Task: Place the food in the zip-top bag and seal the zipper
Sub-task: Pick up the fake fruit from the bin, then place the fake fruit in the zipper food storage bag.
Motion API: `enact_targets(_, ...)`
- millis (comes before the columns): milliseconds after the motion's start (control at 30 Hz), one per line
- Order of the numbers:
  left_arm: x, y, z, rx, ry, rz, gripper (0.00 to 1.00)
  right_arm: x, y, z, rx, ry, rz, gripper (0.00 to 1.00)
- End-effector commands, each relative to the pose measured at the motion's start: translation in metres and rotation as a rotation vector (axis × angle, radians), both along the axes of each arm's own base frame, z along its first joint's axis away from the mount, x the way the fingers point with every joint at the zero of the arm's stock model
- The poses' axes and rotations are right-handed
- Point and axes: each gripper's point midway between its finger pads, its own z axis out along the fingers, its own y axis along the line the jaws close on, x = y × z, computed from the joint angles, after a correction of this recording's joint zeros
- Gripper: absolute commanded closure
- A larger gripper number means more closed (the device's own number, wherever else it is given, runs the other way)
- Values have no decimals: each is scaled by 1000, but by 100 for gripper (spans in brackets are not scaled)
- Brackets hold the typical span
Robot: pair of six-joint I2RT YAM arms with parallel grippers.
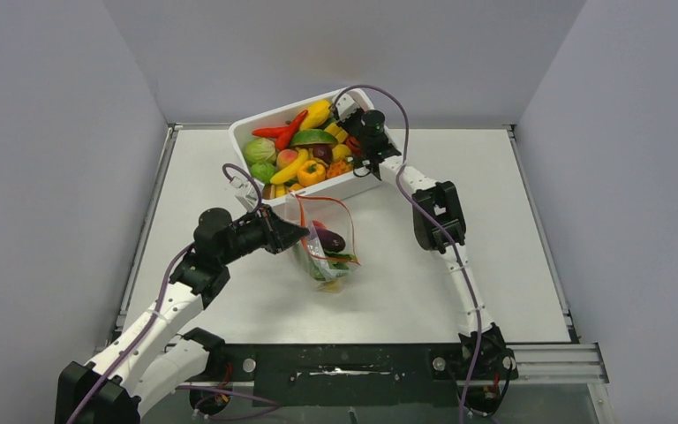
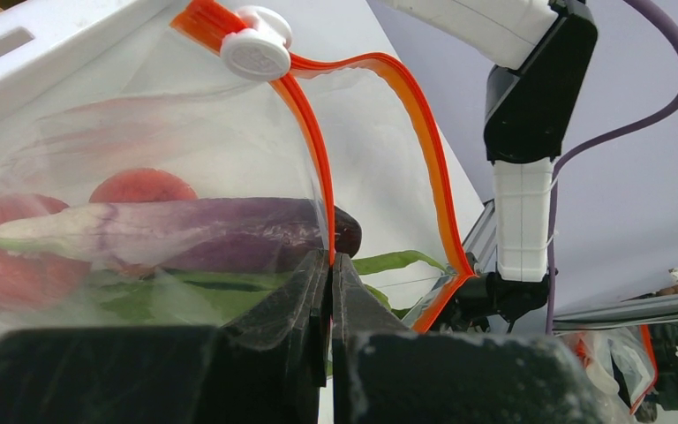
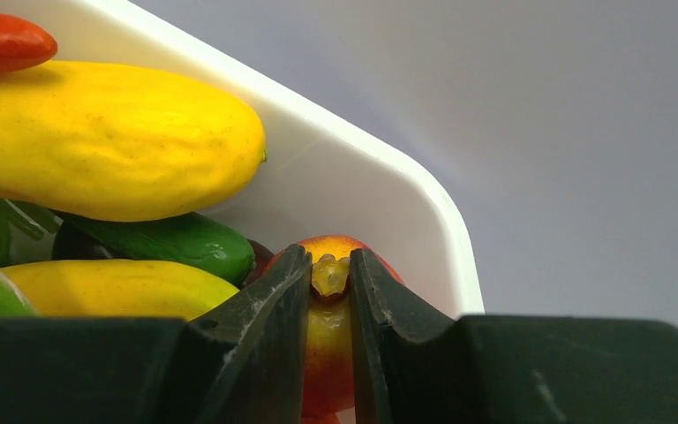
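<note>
My right gripper (image 3: 329, 265) is closed down on a small red-and-yellow fruit (image 3: 325, 340) in the far right corner of the white tub (image 3: 362, 190). The zip-top bag (image 1: 322, 252) sits just on the near side of the tub, nearer me and slightly left of that gripper, so I judge the carry runs back towards me. My left gripper (image 2: 329, 269) is pinched tight on the bag's rim at the zipper (image 2: 424, 150), holding the mouth open; a purple aubergine (image 2: 229, 234) lies inside.

Right gripper (image 3: 329, 265) noted at 6 o'clock, clamped on the stem end of a red-yellow fruit (image 3: 325, 349). Large yellow fruit (image 3: 115, 141) recorded at 10 o'clock, green piece (image 3: 177, 243) beneath it, white tub (image 3: 362, 177) wall behind.
</note>
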Motion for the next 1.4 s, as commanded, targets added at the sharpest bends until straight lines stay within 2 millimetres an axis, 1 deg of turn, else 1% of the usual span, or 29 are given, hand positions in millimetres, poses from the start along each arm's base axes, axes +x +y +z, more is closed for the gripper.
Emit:
enact_targets(0, 2, -3, 34, -57, -93, -4, 100, -14, -22, 107, 156, -146, -34, 94)
enact_targets(100, 2, -2, 32, -52, -89, 2, 100, -26, -27, 126, 217, -131, -16, 95)
enact_targets(167, 2, 0, 32, -53, -93, 15, 100, -35, -24, 139, 238, -123, 11, 96)
enact_targets(333, 5, 3, 33, -62, -113, 45, 100, -48, -25, 163, 276, -109, 29, 98)
enact_targets(367, 5, 3, 35, -63, -117, 43, 100, -51, -26, 157, 278, -88, 26, 98)
enact_targets(467, 6, 2, 34, -61, -113, 39, 100, -62, -28, 164, 309, -63, 27, 98)
enact_targets(600, 11, 3, 31, -40, -101, 60, 100, -85, -30, 183, 379, -13, 40, 99)
enact_targets(667, 13, 3, 32, -38, -100, 61, 100, -100, -30, 192, 408, 13, 48, 99)
enact_targets(767, 15, 2, 34, -42, -102, 67, 100, -123, -35, 199, 447, 56, 45, 100)
enact_targets(867, 19, 2, 37, -47, -104, 77, 100, -153, -40, 206, 478, 99, 40, 100)
enact_targets(933, 21, 2, 42, -48, -112, 84, 100, -177, -41, 210, 497, 129, 51, 100)
enact_targets(967, 23, 3, 45, -46, -117, 89, 100, -192, -40, 205, 489, 155, 55, 100)
enact_targets(1000, 24, 3, 48, -45, -121, 93, 100, -208, -37, 210, 488, 159, 70, 100)
enact_targets(1033, 25, 4, 47, -38, -119, 99, 100, -224, -35, 211, 483, 166, 79, 100)
enact_targets(1067, 26, 5, 53, -37, -127, 105, 100, -244, -34, 223, 489, 155, 93, 100)
enact_targets(1200, 29, 7, 60, -33, -134, 124, 100, -313, -16, 240, 501, 185, 189, 100)
enact_targets(1300, 31, 7, 63, -41, -130, 134, 100, -354, -16, 248, 535, 209, 247, 100)
enact_targets(1367, 30, 7, 65, -48, -128, 136, 100, -374, -21, 254, 585, 225, 273, 100)
